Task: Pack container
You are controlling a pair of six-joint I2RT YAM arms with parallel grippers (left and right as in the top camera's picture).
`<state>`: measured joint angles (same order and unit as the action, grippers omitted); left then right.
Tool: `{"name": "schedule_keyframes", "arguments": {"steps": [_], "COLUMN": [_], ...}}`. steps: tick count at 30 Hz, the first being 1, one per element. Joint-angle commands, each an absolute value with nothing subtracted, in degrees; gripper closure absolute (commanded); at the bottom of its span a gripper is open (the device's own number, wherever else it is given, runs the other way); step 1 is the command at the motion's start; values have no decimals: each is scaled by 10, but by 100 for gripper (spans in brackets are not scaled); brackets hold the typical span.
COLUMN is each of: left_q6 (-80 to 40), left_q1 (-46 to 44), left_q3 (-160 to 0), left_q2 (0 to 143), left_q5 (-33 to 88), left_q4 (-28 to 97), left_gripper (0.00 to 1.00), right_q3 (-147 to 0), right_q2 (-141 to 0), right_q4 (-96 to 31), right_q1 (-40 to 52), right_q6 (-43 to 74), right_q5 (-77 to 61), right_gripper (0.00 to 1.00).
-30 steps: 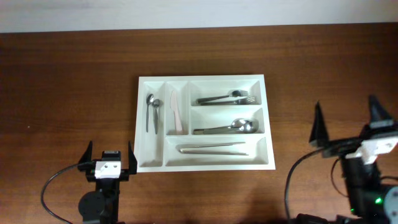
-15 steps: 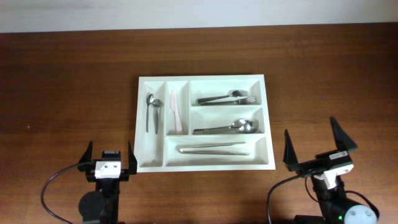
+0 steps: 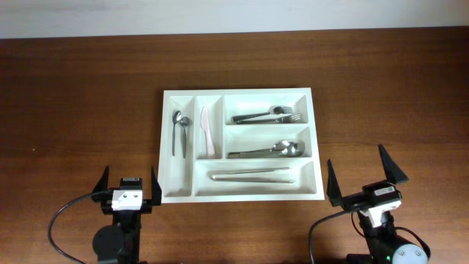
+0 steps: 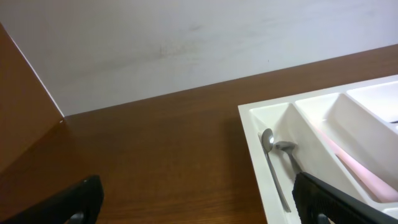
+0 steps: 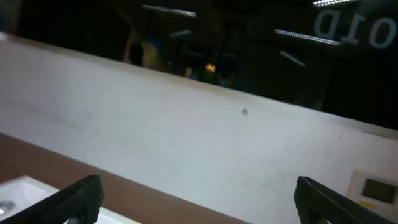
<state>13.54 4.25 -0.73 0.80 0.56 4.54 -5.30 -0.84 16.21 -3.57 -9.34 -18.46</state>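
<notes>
A white cutlery tray (image 3: 168, 147) lies in the middle of the table. It holds two small spoons (image 3: 178, 130), a pale knife (image 3: 207, 133), two forks (image 3: 267, 115), a large spoon (image 3: 267, 150) and tongs (image 3: 250, 175), each kind in its own compartment. My left gripper (image 3: 129, 185) is open and empty just off the tray's front left corner. My right gripper (image 3: 364, 182) is open and empty to the right of the tray's front right corner. The left wrist view shows the tray's left end (image 4: 256, 140) and the small spoons (image 4: 273, 162).
The brown wooden table (image 3: 80, 110) runs to a white wall (image 3: 220, 15) at the back. The right wrist view looks up at the white wall (image 5: 186, 124) and a dark window above it, with a small piece of the tray's corner (image 5: 18, 190) at lower left.
My right arm has swung in from the table's right edge toward the tray's front right corner and moved lower. Its gripper stays open. The left arm has not moved.
</notes>
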Motion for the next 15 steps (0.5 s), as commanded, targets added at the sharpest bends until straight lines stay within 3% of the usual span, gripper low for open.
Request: {"name": "schedule_keyframes", "arguments": {"steps": [1,15], "left_q6": [138,138], "left_q1": [40,40], "left_q3": [-5,-5], "left_q2": [3,3], "left_q5": [2,2], "left_q4": [48,48], "left_gripper": [1,1], "right_q3": [-31,-3], "right_q2": [-2,-2], "right_q4": [166,113], "right_q1": [-29,-29], "right_q6": [-122,-122], "right_q5": [-143,-88], "right_gripper": [1,1]}}
